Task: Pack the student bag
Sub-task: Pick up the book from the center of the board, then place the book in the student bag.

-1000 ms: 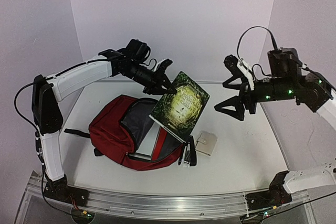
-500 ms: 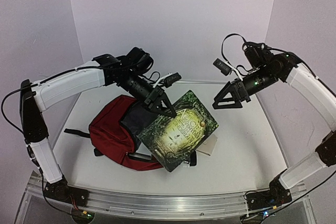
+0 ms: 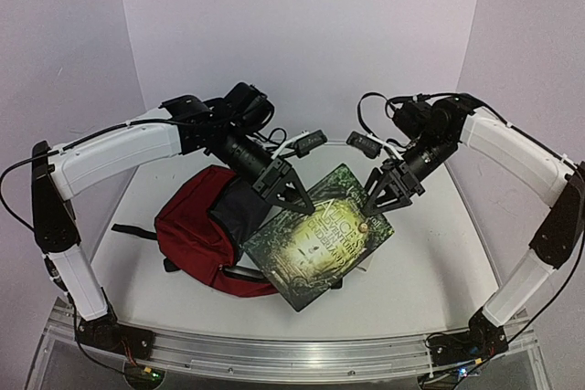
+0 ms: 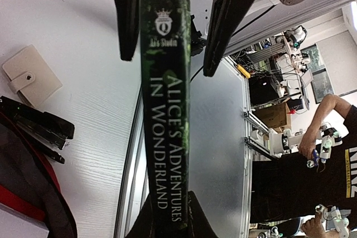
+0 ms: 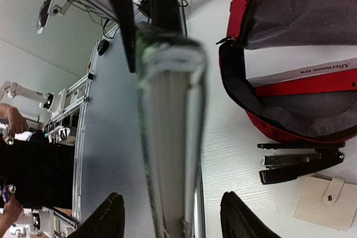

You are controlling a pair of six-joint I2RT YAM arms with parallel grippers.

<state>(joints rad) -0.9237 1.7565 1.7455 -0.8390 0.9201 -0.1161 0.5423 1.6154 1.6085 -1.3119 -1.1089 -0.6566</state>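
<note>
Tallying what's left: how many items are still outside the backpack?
3: the book, held by the left fingers; the black stapler beside the backpack's opening; the cream wallet next to it. A thin bar by the stapler may be a fourth; more may be hidden.

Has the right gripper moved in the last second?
Yes. The right gripper swung left, away from the right wall, and now straddles the edge of the book.

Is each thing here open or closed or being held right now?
student bag: unzipped, mouth open.
book: closed, held up in the air.
left end effector: shut on the book.
right end effector: open, one finger on each side of the book.
stapler: closed, lying flat.
wallet: snapped shut.
</note>
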